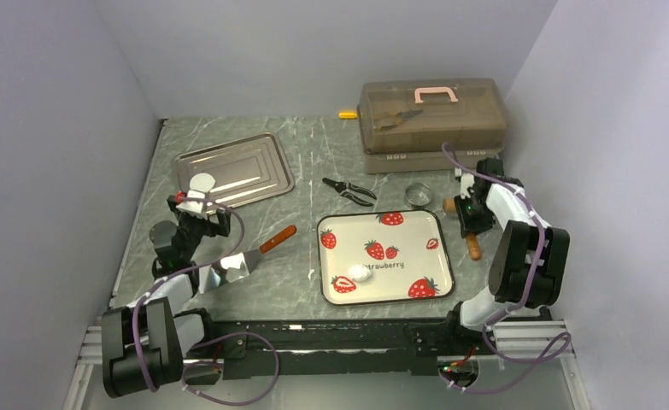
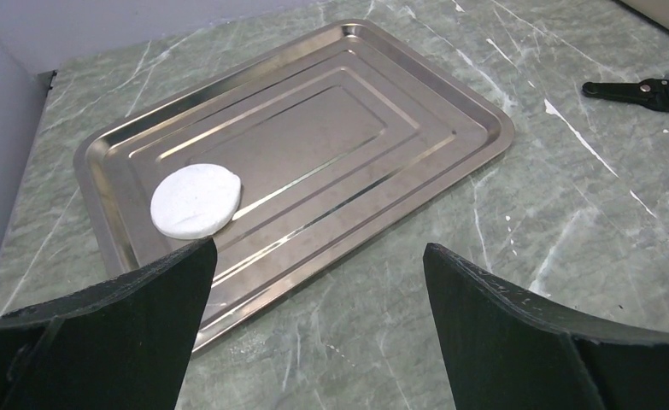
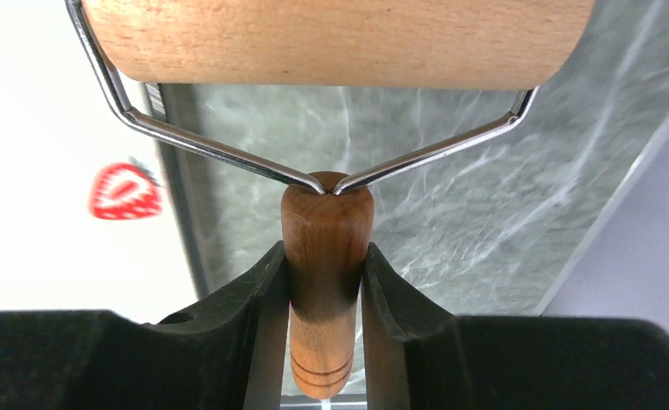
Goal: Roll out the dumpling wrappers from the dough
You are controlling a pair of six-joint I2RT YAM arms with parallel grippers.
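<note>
R gripper [image 3: 326, 269] clamped on roller [image 3: 331, 43] handle, held beside strawberry plate [image 1: 416, 224], prob. readied for dough [image 1: 360, 273] lump left on plate's near part. L gripper [image 2: 318, 248] spread wide, nothing held. One flat wrapper [image 2: 196, 201] parked on steel tray [image 2: 450, 102], away from rolling area.

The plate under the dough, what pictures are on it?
The plate is white with red strawberries and a dark rim; the top external view shows it best.

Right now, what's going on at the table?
The right gripper is shut on the handle of the wooden roller, beside the strawberry plate, where a dough lump sits unrolled. The left gripper is open by the steel tray, which holds one flat round wrapper.
</note>
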